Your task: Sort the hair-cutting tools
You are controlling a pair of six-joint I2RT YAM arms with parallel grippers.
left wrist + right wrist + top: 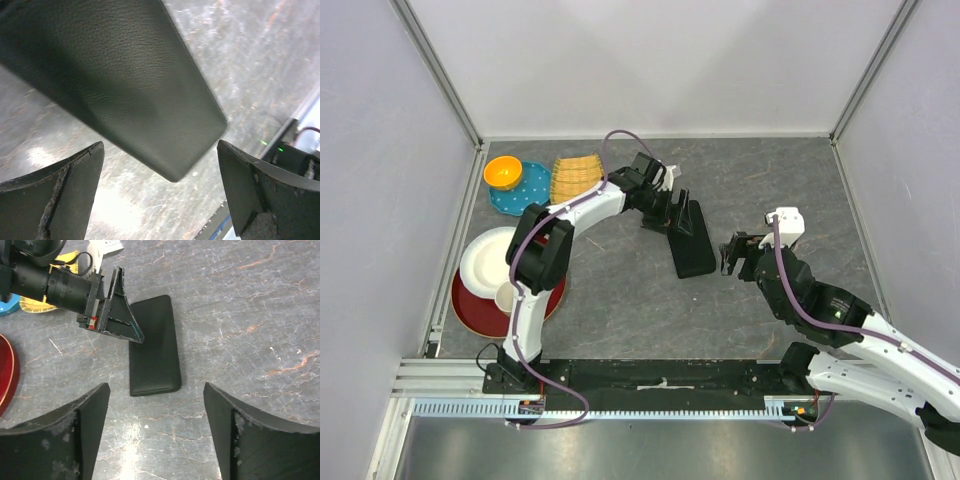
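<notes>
far out to the left of our left hand (675, 218) a white plate (485, 255) sits on a red plate (465, 305), and behind them an orange bowl (503, 172) rests on a blue plate (525, 190), with a yellow ribbed mat (575, 176) just beside that hand's arm. the left hand is open, its two fingers (65, 195) spread wide, and it hangs over the far end of a flat black case (694, 252) that lies closed on the grey counter (620, 300); from the wrist view the case runs under and beyond the gap between the fingers, and we cannot tell whether a fingertip touches it. to the right of the case our right hand (728, 256) is open too, fingers (70, 440) well apart, with the case's near end ahead of it and clear of both fingers. the hair-cutting tools show in none of our views, so we cannot tell where they lie.
</notes>
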